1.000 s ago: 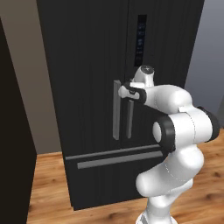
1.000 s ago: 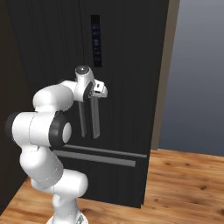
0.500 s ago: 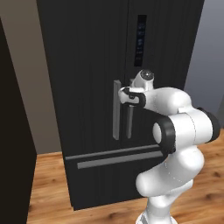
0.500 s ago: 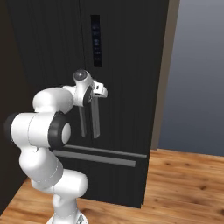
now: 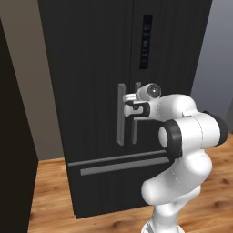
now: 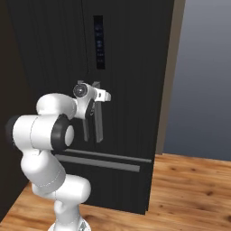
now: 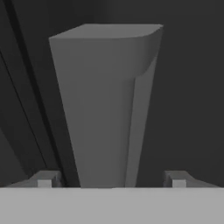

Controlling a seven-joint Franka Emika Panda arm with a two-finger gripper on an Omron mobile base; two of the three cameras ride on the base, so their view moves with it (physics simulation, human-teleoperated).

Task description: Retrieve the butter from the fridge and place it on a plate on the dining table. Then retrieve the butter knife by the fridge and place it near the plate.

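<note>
My two-finger gripper (image 7: 109, 180) stands with jaws spread either side of the grey vertical bar handle (image 7: 103, 109) on the tall black French-door fridge (image 5: 95, 68), not yet clamped; door-opening step in hand, next closing, then pulling.

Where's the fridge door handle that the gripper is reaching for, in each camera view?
Left base view: handle, centre, right bar of the pair, at the gripper.
Right base view: handle, left of centre, right bar.
Hand view: handle, centre, between the jaws.
Shared landmark: fridge.
</note>
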